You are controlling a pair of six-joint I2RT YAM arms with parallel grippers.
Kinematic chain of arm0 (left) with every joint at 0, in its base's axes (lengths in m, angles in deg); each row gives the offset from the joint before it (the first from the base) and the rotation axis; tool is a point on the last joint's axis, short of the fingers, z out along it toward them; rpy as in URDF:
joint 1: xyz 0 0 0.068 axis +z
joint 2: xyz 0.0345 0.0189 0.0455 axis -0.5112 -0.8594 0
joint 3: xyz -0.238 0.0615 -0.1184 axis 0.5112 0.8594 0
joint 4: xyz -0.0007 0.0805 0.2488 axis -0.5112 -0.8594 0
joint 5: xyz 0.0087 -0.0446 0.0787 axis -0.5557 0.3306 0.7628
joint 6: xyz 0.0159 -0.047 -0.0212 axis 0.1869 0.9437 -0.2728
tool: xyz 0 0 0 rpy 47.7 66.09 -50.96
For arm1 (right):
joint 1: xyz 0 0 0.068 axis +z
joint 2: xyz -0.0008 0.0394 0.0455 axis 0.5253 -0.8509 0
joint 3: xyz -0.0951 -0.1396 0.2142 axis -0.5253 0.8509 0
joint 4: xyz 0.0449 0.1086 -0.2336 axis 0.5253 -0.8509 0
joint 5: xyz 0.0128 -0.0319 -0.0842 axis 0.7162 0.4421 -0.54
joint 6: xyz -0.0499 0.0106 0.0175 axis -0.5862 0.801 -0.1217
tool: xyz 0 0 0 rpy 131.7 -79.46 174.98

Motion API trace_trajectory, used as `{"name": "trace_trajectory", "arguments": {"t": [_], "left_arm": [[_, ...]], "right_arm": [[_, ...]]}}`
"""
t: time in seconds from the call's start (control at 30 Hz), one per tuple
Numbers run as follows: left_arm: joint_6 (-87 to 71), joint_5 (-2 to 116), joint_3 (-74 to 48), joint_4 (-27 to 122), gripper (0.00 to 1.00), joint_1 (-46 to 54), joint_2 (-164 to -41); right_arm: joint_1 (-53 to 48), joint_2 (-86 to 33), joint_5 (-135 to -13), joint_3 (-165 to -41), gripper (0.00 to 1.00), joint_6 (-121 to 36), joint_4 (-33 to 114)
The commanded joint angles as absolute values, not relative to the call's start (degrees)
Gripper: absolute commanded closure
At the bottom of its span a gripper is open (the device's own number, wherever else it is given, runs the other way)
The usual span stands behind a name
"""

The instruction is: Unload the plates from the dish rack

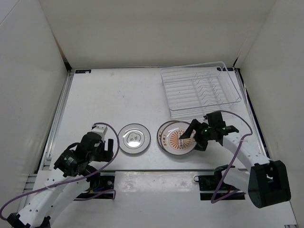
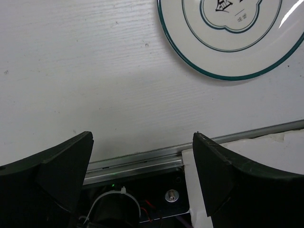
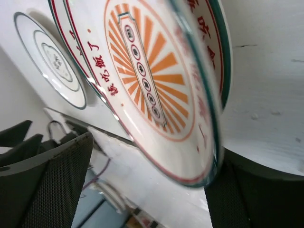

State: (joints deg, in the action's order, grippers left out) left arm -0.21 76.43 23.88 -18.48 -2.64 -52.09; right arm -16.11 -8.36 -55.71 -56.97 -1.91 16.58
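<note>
The orange sunburst plate (image 1: 179,138) is at the table's near middle, and in the right wrist view (image 3: 142,71) it is tilted and blurred. A second patterned rim (image 1: 163,130) shows behind it; that is another plate. My right gripper (image 1: 194,136) is open. The plate's near rim sits between its jaws (image 3: 152,152), close to the right finger. The grey-rimmed plate (image 1: 134,138) lies flat to the left, also in the left wrist view (image 2: 228,52). My left gripper (image 1: 102,147) is open and empty. The dish rack (image 1: 190,95) holds no plates.
The table's metal front edge (image 2: 142,159) lies just under my left gripper (image 2: 142,142). White walls close in the table on the left, back and right. The rack stands in the back right corner against the wall.
</note>
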Motion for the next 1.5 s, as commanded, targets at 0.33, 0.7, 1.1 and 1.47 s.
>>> {"name": "trace_trajectory", "arguments": {"t": [0.33, 0.7, 1.1, 1.47], "left_arm": [[0.8, 77.7, 26.0, -16.5, 0.01, -2.7, -51.8], [0.2, 77.1, 26.5, -15.8, 0.01, -2.7, -53.2], [0.4, 77.6, 26.6, -15.9, 0.01, -2.7, -53.4], [0.2, 77.1, 26.7, -15.8, 0.01, -2.7, -53.8]], "right_arm": [[-15.7, -12.2, -72.2, -77.7, 0.1, -22.7, -21.1], [-15.7, 3.0, -73.6, -76.8, 0.1, -31.3, -20.1], [-15.8, 5.4, -71.1, -82.6, 0.1, -33.2, -23.2], [-15.9, 7.8, -68.6, -83.0, 0.1, -36.3, -22.4]]}}
